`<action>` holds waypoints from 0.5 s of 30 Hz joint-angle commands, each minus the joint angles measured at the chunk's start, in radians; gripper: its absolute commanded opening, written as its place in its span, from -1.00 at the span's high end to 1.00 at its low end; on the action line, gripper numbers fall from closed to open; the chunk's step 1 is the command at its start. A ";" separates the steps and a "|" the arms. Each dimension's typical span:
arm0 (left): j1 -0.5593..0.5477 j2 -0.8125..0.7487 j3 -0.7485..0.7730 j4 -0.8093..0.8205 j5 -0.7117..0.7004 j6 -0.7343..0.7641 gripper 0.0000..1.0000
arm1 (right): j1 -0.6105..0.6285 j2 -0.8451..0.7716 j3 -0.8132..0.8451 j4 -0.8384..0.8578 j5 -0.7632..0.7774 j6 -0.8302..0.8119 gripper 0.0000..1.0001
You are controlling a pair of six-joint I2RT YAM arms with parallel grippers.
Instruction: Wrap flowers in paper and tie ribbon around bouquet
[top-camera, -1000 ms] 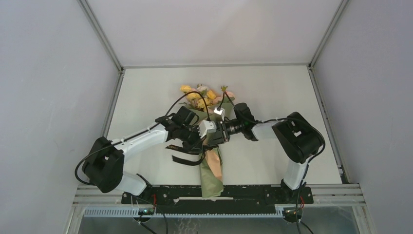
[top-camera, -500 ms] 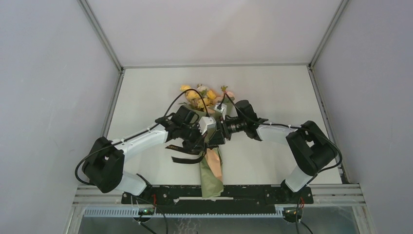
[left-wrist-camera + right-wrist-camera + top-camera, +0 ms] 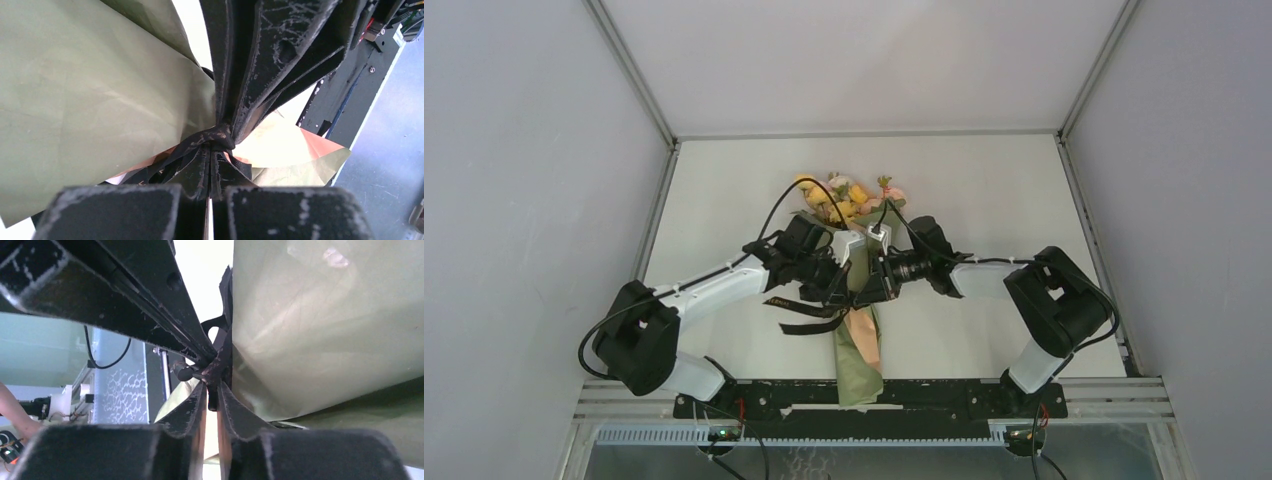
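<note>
**Fresh hold at the knot, set to cinch**

Over the last second: swung the right elbow outward and nudged the right wrist a little away from the blooms, with the left arm kept where it was. Ended with both sets of jaws tip to tip at the waist of the bouquet [image 3: 856,340].

Left jaws: clamped fully shut on the ribbon [image 3: 210,137], just behind the knot. Right jaws: pinched in on the same ribbon from the opposite side. Only a sliver of light left between the fingers in the right wrist view, so judged as gripping rather than open.

Directly between the two sets of jaws: the black knot, pressed against the olive paper [image 3: 90,100]. Beyond the jaws, toward the far side of the tabletop [image 3: 984,190]: the flowers [image 3: 844,195], spilling out of the cone. On the near side of the jaws: the tail of the wrap, peach lining showing. Beside and just nearer than the left jaws: loose ribbon ends trailing on the tabletop, seemingly drawn in slightly tighter than a second ago.

Meaning for the task: wrapping done, ribbon already round the bundle and knotted at least once. Probably a new hold taken close to the knot, ready for a pull apart to tighten. Worth watching for slip of the flat ribbon, or crushing of the paper at the waist.
</note>
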 commanded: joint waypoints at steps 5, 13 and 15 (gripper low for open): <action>0.007 -0.023 -0.054 0.095 -0.008 -0.137 1.00 | -0.023 -0.093 -0.033 0.156 0.031 0.115 0.75; 0.014 -0.005 -0.115 0.279 -0.029 -0.299 1.00 | -0.018 -0.094 -0.070 0.235 0.039 0.220 0.80; 0.025 -0.003 -0.125 0.325 -0.023 -0.332 1.00 | -0.007 -0.091 -0.070 0.230 0.042 0.217 0.77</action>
